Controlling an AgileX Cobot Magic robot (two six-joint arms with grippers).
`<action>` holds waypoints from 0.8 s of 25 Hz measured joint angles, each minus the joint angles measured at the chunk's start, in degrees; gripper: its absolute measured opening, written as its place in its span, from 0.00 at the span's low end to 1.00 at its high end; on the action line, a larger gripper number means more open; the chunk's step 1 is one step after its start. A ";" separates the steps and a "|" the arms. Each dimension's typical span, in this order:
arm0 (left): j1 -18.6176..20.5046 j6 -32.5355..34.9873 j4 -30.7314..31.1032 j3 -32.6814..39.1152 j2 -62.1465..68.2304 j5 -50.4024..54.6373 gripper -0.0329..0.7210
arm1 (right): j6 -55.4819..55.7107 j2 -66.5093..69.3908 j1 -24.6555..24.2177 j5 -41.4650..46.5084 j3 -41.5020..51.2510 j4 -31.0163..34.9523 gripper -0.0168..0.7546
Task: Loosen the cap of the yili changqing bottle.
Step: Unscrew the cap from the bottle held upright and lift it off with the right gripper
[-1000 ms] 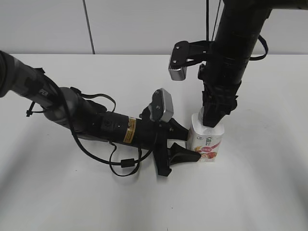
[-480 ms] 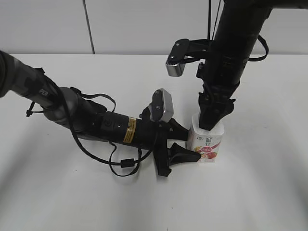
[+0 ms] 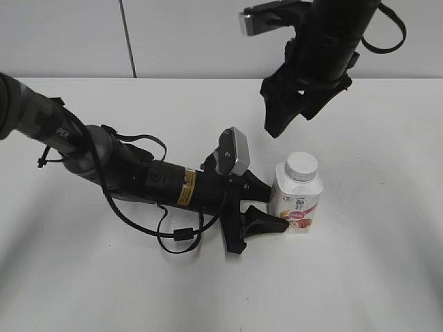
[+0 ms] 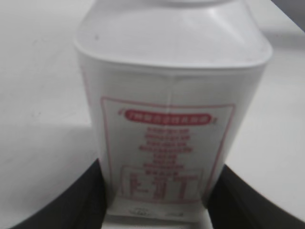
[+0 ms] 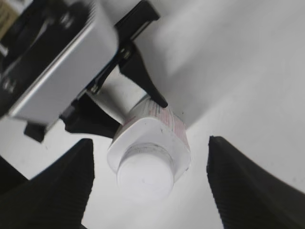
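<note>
The yili changqing bottle [image 3: 296, 200] stands upright on the white table, white with a red-pink fruit band. Its white cap [image 3: 302, 164] sits on the neck, bare. My left gripper [image 3: 266, 207] is shut on the bottle's lower body from the left; in the left wrist view the bottle [image 4: 171, 109] fills the frame between the two black jaws [image 4: 157, 210]. My right gripper [image 3: 291, 117] is open and empty, raised well above the cap. In the right wrist view the cap [image 5: 144, 176] and bottle [image 5: 157, 129] lie below, between the spread fingers [image 5: 150, 186].
The left arm [image 3: 138, 176] lies low across the table from the left, with a loose cable loop [image 3: 181, 235] in front. The white table [image 3: 374, 277] meets a pale wall behind. The left wrist camera housing [image 5: 57, 71] shows in the right wrist view.
My right gripper has let go of the cap, opened, and risen well above the bottle. The cap is now uncovered. The left gripper and bottle have not moved.
</note>
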 joint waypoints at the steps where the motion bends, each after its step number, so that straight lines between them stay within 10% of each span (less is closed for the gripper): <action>1: 0.00 0.00 0.00 0.00 0.00 0.00 0.55 | 6.83 -0.06 0.00 0.00 -0.82 -0.93 0.77; 20: 0.00 0.00 0.00 0.00 0.00 0.13 0.55 | 31.07 -3.80 0.00 -1.12 11.45 -0.52 0.77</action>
